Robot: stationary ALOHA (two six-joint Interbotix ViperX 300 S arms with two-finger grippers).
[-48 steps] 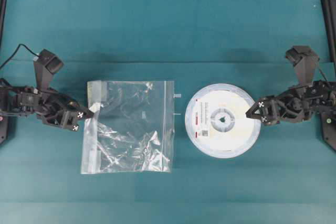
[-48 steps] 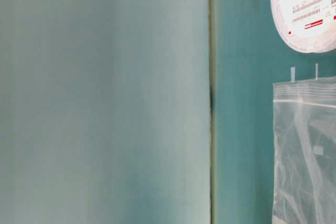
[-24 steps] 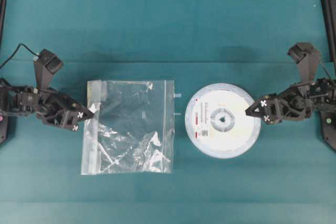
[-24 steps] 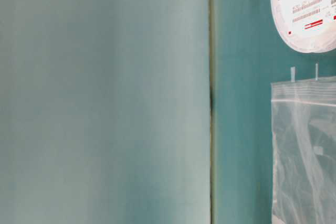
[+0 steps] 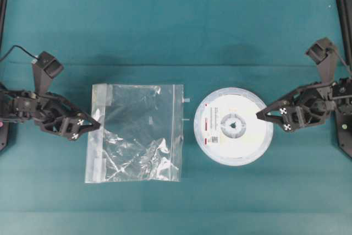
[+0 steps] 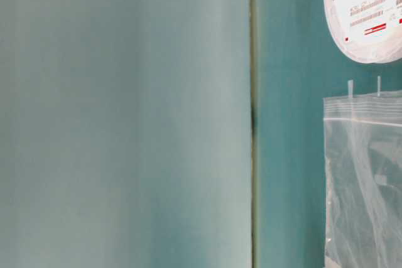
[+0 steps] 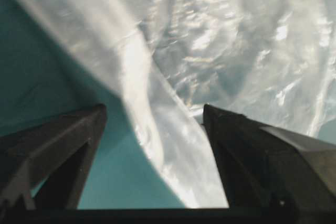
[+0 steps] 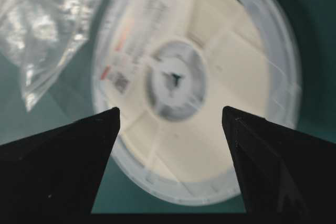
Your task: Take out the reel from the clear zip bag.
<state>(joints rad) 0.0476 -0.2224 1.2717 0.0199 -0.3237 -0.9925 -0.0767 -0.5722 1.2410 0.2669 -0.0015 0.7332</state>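
The reel [image 5: 234,126] lies flat on the tabletop [image 5: 176,31] beside the limp, slippery clear zip bag [image 5: 136,132]; stiff and light, best pinched at its rim; both grippers' fingers spread wide, empty.

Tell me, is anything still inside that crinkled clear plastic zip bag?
Nothing shows inside the crinkled clear plastic zip bag; through it only the teal table cover appears. The flat round white reel lies outside, apart from the bag's zip edge. Creases and glare could hide something tiny.

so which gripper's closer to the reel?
Right. The right gripper sits open at the reel's right edge; the left gripper is open at the far edge of the bag.
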